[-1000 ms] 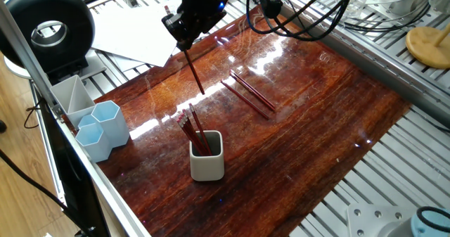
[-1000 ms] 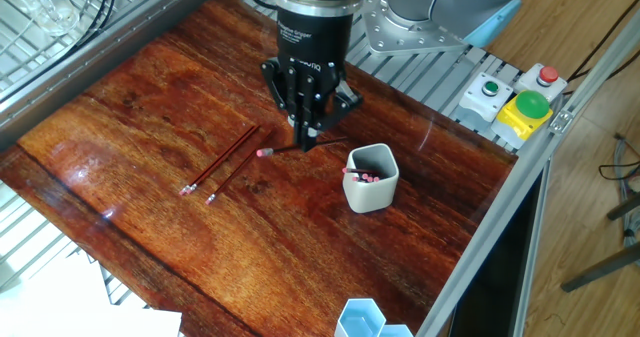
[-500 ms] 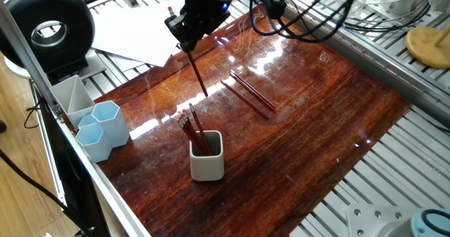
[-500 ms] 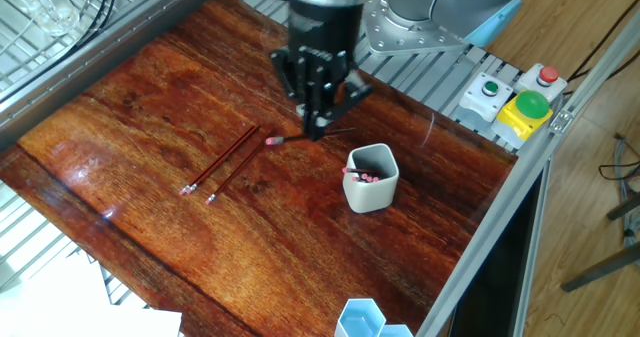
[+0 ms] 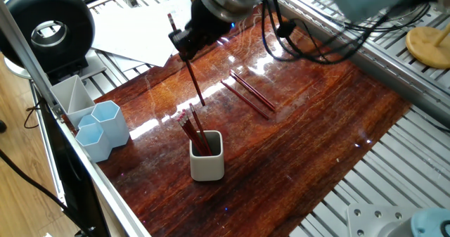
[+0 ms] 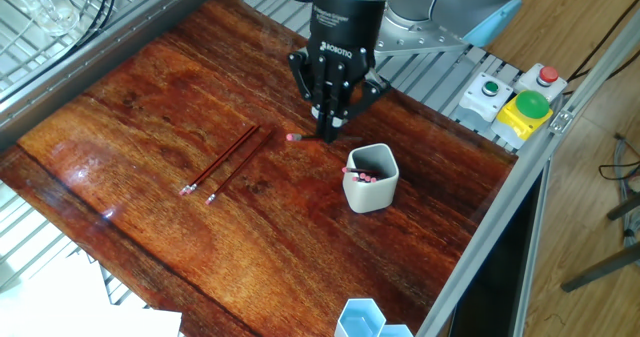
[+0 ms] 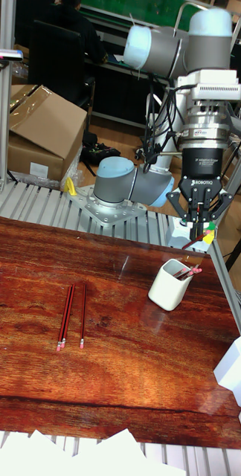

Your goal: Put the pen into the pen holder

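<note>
Above glossy wood table (image 6: 150,107), hand (image 6: 331,132) clamps thin red pen (image 5: 194,84); off-white rounded-square pen holder (image 6: 371,180) nearby.

One pen holder (image 5: 207,163), two blue hexagonal cups (image 5: 105,121), three pens (image 7: 70,318) lying on the table (image 5: 316,124), one pen (image 5: 195,86) held aloft.

The cup (image 5: 207,158) stands on the table (image 5: 302,124), near the front edge in one fixed view. A few pens (image 5: 191,130) stick up out of it. The gripper (image 6: 330,129) hangs above the table, behind the cup, with 1 pen (image 5: 192,79) pinched between its fingers. That pen slants down toward the cup. More pens (image 5: 247,93) lie flat on the table, well apart from the cup. 2 small cups (image 5: 102,128) and a tray (image 5: 70,96) sit together at the table's edge.
</note>
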`<state>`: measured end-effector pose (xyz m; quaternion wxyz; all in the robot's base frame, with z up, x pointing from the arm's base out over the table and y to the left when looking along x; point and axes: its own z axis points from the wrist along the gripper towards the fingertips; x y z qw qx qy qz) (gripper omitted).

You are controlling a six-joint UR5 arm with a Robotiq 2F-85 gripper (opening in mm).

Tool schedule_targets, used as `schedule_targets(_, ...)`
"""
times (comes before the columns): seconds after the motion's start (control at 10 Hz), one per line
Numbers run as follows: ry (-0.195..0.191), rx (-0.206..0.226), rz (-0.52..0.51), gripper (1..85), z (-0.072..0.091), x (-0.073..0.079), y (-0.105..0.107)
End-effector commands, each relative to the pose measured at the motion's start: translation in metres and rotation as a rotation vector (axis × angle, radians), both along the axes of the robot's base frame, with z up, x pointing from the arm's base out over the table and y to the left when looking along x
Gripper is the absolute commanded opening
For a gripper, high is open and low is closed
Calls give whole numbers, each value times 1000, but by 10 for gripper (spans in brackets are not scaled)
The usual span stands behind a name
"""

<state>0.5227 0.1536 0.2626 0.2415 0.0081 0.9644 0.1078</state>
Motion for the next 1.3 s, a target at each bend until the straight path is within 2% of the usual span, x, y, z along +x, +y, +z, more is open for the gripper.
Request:
schedule_targets(0.0, -31, -10, -5, 10, -21, -1, 0)
schedule_targets(0.2, -30, -12, -9, 10, -25, 0, -1)
schedule_targets(0.3, -17, -21, -11, 10, -27, -3, -3)
schedule_targets(0.4, 8, -36, -13, 10, -31, -9, -7)
schedule_targets(0.6, 113, -80, -10, 10, -44, -33, -17)
schedule_targets(0.7, 142, -64, 8, 10, -46, -41, -11)
schedule_targets(0.8, 146, -45, 32, 10, -45, -43, -4)
schedule_targets(1.0, 151, -42, 53, 10, -46, -45, -1)
schedule_targets(1.2, 117, -44, 37, 10, -43, -36, -3)
